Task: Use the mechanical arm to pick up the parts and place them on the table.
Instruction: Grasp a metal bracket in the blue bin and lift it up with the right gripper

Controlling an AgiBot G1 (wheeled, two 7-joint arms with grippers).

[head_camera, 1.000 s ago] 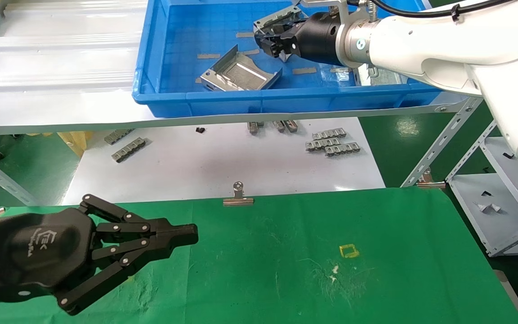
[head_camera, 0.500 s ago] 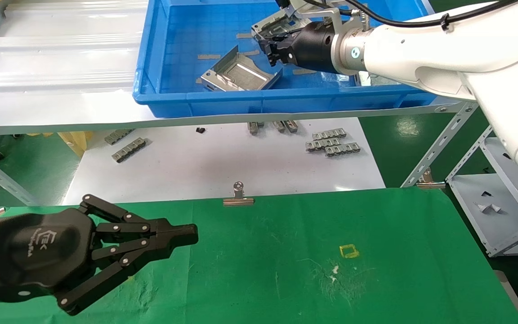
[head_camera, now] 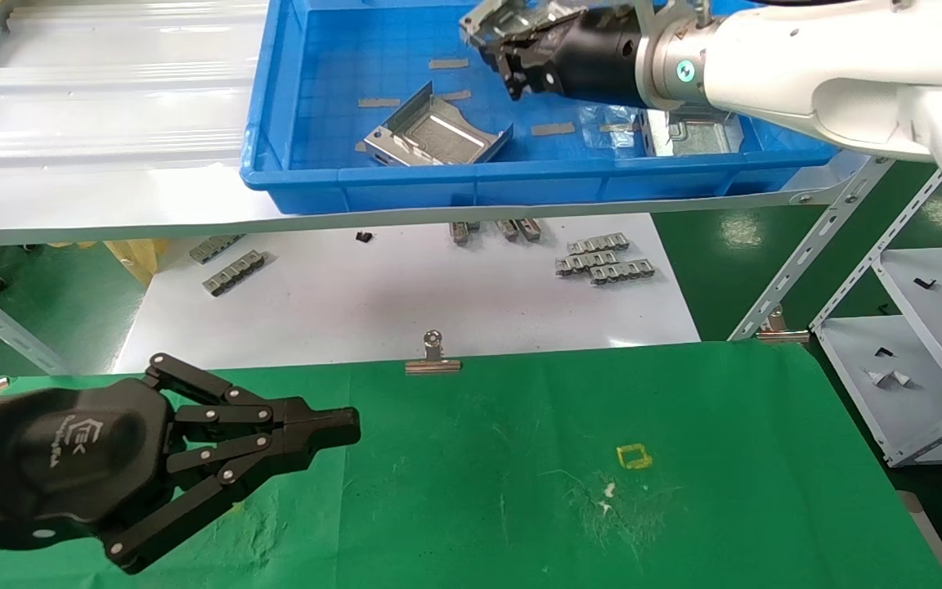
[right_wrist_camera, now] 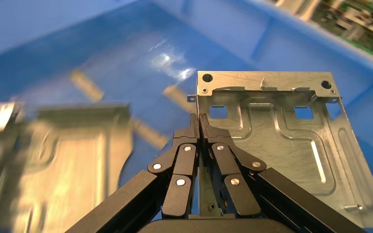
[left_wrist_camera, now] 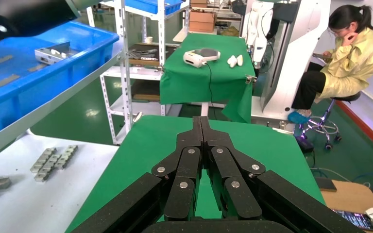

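Bracket (right_wrist_camera: 291,141) hung above the blue bin (head_camera: 307,176), pinched at one flange edge by the closed right hand (head_camera: 512,61). Looked stiff, light, slick, sharp-edged; likely to swing from that thin hold. Left hand (head_camera: 340,429) parked shut over the desk (head_camera: 520,491).

The counter (head_camera: 520,491) is green with white scuffs and a small yellow square outline (head_camera: 634,456). The bracket (right_wrist_camera: 281,141) — silver-grey with an embossed channel pattern — hangs over a blue bin (head_camera: 340,176). Both claws — left (head_camera: 340,427), right (head_camera: 512,69) — are black.
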